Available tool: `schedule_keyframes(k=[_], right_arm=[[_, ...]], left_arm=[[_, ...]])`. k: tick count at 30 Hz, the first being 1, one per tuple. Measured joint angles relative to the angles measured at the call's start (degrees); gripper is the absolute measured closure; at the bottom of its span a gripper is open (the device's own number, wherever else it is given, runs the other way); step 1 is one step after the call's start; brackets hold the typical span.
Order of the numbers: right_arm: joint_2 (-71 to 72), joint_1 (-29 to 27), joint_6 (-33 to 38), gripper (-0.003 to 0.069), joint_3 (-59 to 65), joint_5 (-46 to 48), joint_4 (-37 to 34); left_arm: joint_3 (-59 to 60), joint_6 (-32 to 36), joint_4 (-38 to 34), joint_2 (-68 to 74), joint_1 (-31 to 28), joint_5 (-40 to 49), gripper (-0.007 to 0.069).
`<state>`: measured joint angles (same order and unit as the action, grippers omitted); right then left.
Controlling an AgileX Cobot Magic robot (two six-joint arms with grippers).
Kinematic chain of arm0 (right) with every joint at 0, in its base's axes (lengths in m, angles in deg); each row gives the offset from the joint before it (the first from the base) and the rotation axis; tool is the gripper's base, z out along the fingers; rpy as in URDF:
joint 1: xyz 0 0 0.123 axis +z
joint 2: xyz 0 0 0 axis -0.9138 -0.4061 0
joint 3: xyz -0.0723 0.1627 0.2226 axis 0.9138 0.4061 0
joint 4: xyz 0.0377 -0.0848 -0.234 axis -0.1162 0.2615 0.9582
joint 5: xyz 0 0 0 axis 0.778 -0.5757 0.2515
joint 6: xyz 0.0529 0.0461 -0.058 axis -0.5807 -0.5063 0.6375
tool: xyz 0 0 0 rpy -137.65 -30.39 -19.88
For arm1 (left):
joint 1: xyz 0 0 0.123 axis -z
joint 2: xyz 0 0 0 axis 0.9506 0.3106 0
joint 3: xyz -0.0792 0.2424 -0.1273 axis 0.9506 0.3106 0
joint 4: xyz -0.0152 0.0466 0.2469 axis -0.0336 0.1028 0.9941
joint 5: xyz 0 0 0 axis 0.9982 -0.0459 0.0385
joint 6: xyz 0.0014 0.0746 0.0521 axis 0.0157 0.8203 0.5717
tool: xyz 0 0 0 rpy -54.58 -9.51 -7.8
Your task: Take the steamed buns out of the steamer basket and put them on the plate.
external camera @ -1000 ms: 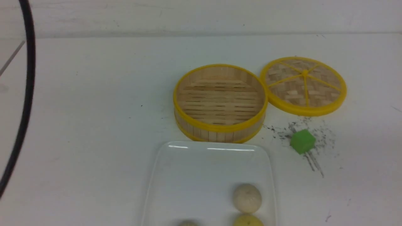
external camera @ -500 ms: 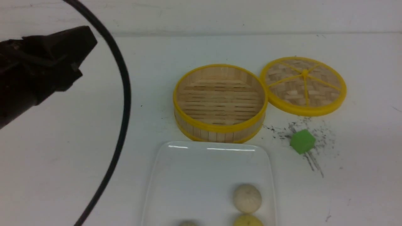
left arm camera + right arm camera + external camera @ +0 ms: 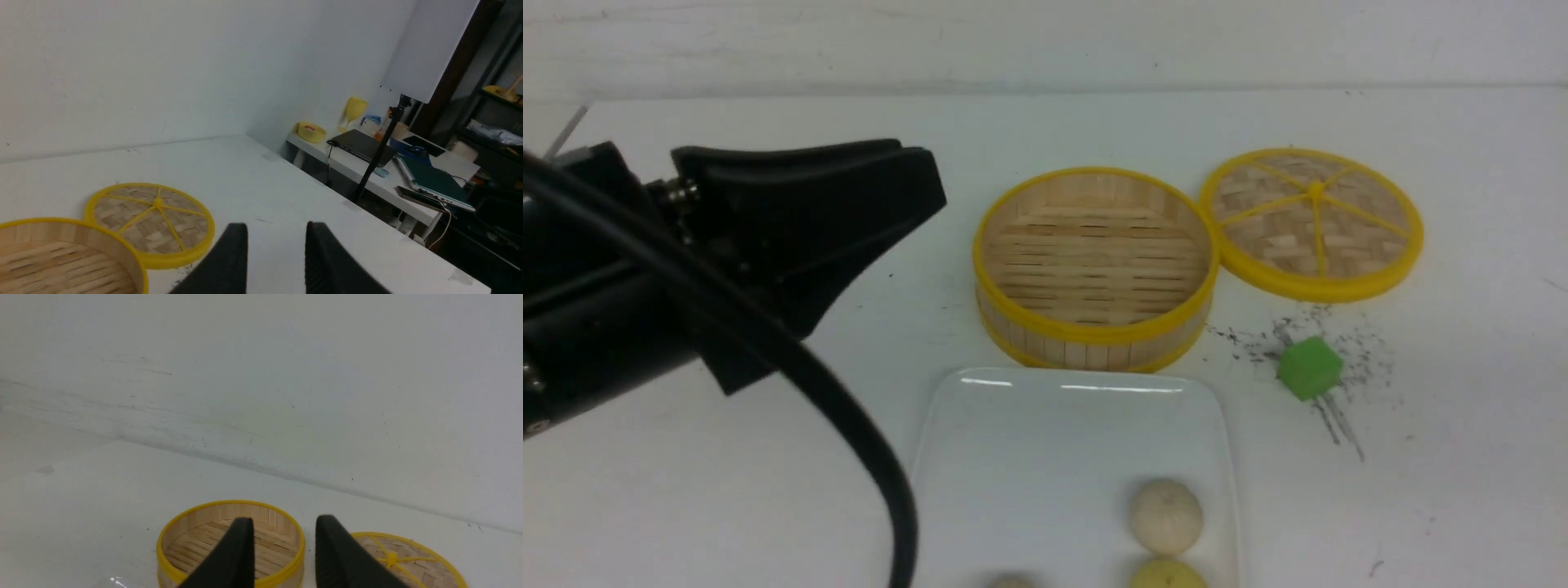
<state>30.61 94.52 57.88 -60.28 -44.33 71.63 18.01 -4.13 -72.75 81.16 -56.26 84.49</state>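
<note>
Tabletop point(image 3: 686, 506): empty steamer basket point(image 3: 1094, 333), buns point(image 3: 1165, 514) on plate point(image 3: 1029, 457), left end effector point(image 3: 277, 225), right end effector point(image 3: 284, 518) ajar, unladen.

No writing can be read anywhere. The steamer basket point(image 3: 1094, 347), the plate point(image 3: 1013, 457) and the green cube point(image 3: 1309, 367) show no legible marks, and the clutter on the side desk point(image 3: 453, 162) is too blurred to tell.

Light: bright, even, cool white | Shadows: faint, soft beneath the steamer basket point(image 3: 1094, 351) | Glare: thin white streaks on the plate point(image 3: 1029, 457) far rim | Focus: front view soft; close cable point(image 3: 849, 429) blurred | Left wrist view: far room dim
</note>
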Motion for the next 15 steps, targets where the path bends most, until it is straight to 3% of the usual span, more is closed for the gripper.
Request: schedule_keyframes(k=[7, 13, 15], right_arm=[[0.0, 0.0, 0.0, 0.0419, 0.0, 0.0, 0.0], [0.0, 0.0, 0.0, 0.0419, 0.0, 0.0, 0.0], [0.0, 0.0, 0.0, 0.0419, 0.0, 0.0, 0.0]], left_arm=[[0.0, 0.1, 0.0, 0.0, 0.0, -5.2, 0.0389], [0.0, 4.0, -0.2, 0.0, 0.0, -18.7, 0.0389], [0.0, 4.9, -0.8, 0.0, 0.0, -27.3, 0.0389]])
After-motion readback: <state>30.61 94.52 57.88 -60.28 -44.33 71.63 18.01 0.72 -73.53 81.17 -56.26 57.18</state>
